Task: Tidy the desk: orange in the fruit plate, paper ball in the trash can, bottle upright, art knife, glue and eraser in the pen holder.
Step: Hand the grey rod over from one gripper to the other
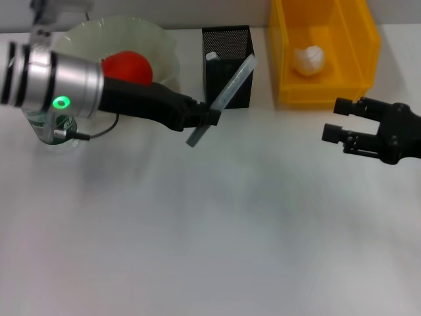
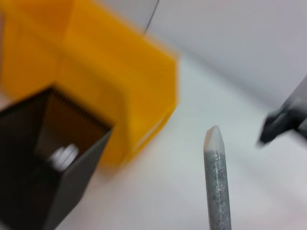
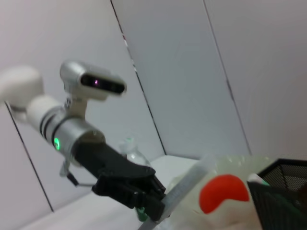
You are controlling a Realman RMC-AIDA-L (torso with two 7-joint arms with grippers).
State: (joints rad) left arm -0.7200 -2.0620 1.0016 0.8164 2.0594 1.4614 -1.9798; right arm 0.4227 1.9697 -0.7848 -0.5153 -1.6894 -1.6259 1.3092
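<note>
- White desk point(image 1: 217, 250) fills the head view, with a pale wall behind it showing in both wrist views.
- Along the far edge, from the robot's left to its right, stand the fruit plate point(image 1: 164, 46) with the orange point(image 1: 128, 66) in it, the black mesh pen holder point(image 1: 227, 46), and the yellow trash can point(image 1: 358, 39) with the paper ball point(image 1: 309, 60) inside.
- At the far left a clear bottle point(image 1: 49, 128) shows partly behind the left arm; it looks upright, though the arm hides most of it.
- Right gripper point(image 1: 339, 125) hangs well above the desk in front of the trash can, jaws apart and holding nothing; it is on the move.
- Left gripper point(image 1: 212, 117) is clamped on the art knife point(image 1: 227, 95), just in front of the pen holder.
- Art knife is a long grey bar; its axis runs on a slant from the low end well above the desk, below the jaws, up and to the right, so the upper end leans across the holder's front right corner.
- My reading: the knife is to be carried right, to the open right gripper, which takes it over for the holder, where a white item point(image 1: 212, 56) already sits.
</note>
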